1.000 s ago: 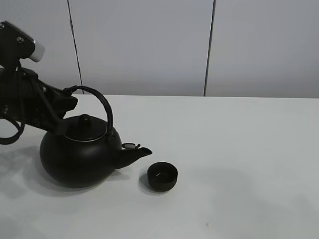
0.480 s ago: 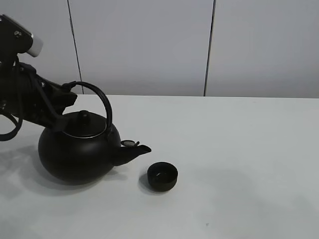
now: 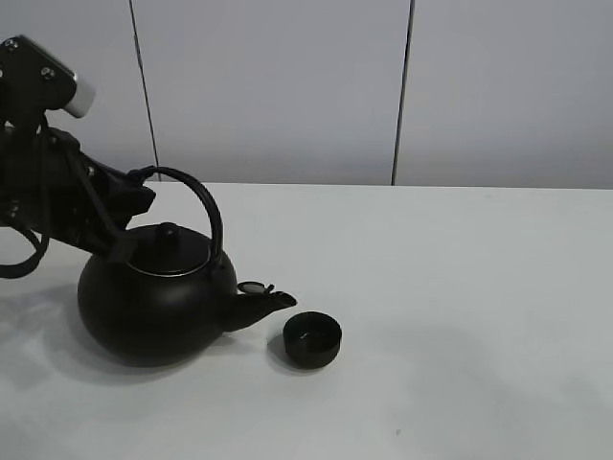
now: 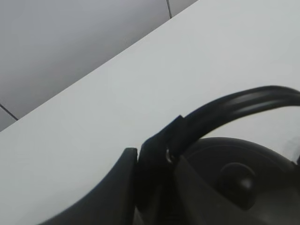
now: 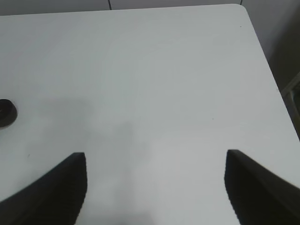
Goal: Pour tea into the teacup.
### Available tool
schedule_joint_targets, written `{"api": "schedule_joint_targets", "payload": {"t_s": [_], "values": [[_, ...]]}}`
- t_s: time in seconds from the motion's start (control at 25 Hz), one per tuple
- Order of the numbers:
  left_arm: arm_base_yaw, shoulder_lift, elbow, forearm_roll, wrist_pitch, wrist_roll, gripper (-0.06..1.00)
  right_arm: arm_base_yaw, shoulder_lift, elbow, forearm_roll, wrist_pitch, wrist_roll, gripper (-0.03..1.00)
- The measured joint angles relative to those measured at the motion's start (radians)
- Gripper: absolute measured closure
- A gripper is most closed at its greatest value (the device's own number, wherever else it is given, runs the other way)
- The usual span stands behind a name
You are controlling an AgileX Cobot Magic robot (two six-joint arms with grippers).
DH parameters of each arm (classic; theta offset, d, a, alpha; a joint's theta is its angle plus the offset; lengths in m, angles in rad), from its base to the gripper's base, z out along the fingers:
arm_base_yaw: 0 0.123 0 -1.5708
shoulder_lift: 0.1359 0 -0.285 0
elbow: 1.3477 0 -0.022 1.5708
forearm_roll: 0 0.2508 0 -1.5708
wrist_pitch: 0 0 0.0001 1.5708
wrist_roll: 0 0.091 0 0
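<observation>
The big black kettle (image 3: 158, 299) is at the left of the table, tilted a little, with its spout (image 3: 270, 301) pointing down toward the teacup. The teacup (image 3: 312, 339) is a small low black cup just right of the spout tip, not touching it. It also shows in the right wrist view (image 5: 5, 113). My left gripper (image 3: 132, 195) is shut on the rear end of the kettle's arched handle (image 3: 203, 209). The left wrist view shows it (image 4: 153, 161) clamped on the handle (image 4: 234, 105) above the lid (image 4: 236, 176). My right gripper (image 5: 155, 187) is open and empty, away from the cup.
The white table (image 3: 460, 287) stretches to the right of the cup. Its far right corner and edge show in the right wrist view (image 5: 243, 9). A grey panelled wall (image 3: 287, 86) stands behind the table.
The kettle rose and drew slightly left, then came back right and lower. Its spout now dips further down and sits closer to the teacup. The teacup has not moved.
</observation>
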Motion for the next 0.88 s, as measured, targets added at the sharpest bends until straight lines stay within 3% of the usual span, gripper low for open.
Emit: {"api": "schedule_joint_targets", "payload": {"t_s": [0.88], "values": [[-0.003,0.0,-0.031,0.0,0.054,0.029,0.81,0.0,0.0,0.0,0.0,0.0,0.0,0.41]]}}
